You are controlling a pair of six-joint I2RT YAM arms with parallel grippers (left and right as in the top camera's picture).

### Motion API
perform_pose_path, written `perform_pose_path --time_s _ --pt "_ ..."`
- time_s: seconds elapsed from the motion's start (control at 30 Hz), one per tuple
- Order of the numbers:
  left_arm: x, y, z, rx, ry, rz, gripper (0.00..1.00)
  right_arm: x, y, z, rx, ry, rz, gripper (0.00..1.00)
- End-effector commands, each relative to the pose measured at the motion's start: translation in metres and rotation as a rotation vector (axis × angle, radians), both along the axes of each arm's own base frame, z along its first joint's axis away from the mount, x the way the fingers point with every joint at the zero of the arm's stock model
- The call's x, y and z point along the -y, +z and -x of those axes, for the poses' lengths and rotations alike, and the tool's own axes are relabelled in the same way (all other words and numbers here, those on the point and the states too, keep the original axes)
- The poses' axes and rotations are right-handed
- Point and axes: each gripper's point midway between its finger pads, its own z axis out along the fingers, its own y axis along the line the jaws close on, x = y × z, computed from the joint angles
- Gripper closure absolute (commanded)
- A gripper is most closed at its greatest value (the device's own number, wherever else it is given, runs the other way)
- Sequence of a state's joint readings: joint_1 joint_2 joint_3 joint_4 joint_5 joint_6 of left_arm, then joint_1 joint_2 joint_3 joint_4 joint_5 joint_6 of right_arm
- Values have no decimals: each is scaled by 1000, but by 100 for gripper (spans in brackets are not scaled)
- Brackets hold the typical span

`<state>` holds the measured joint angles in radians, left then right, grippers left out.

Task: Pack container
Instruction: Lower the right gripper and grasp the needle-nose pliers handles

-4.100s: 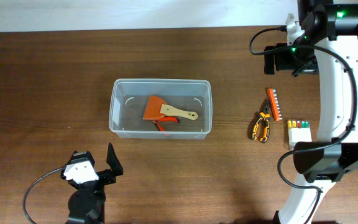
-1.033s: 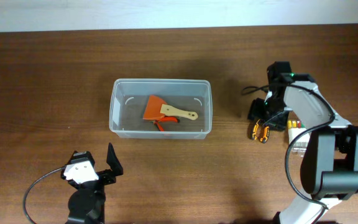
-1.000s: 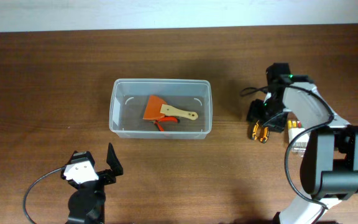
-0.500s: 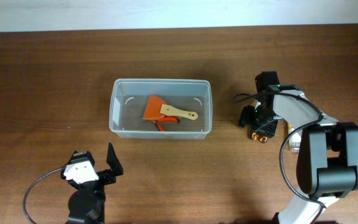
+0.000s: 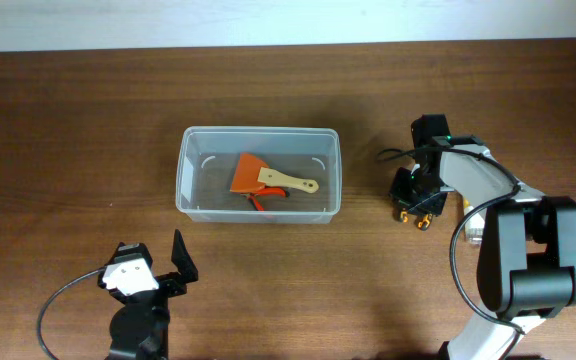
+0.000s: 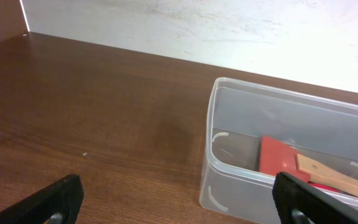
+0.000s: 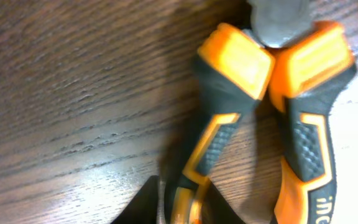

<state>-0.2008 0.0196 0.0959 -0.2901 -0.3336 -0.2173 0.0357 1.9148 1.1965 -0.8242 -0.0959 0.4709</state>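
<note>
The container (image 5: 181,175), a clear plastic bin, stands mid-table and holds an orange scraper (image 5: 247,174) with a wooden handle. In the left wrist view the container (image 6: 278,91) is ahead and to the right. Orange-and-black pliers (image 5: 419,213) lie on the table to the bin's right. My right gripper (image 5: 411,196) is down on them. In the right wrist view the pliers (image 7: 232,74) fill the frame, and the right gripper (image 7: 185,210) has its dark fingertips shut on one handle. My left gripper (image 6: 179,208) stands open near the table's front, apart from the bin.
A small pale case (image 5: 473,222) lies just right of the pliers, mostly hidden under the right arm. Bare brown wood lies between the bin and the pliers. The table's far edge meets a white wall (image 6: 229,25).
The right arm came down from the far right corner onto the pliers and slid them slightly left. Its jaws have closed on a handle. The left arm has not moved.
</note>
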Motion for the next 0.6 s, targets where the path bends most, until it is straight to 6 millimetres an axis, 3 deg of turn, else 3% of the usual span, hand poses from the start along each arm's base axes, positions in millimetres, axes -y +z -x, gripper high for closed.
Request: perform_pose_path --time_s 0.0,0.17,0.3,0.43,0.57 --pt "0 0 0 1 -3 -9 1 -1 -2 0 -4 -6 2 85" --pt "0 0 0 1 -3 -9 1 -1 -2 1 -6 -5 2 96" --pt "0 0 0 1 -3 -9 1 7 9 0 -2 -4 49 96" --pt "0 0 0 1 -3 -9 1 17 43 -18 98 56 141 96" --pt "0 0 0 0 -2 -9 1 12 97 -45 248 119 151 96"
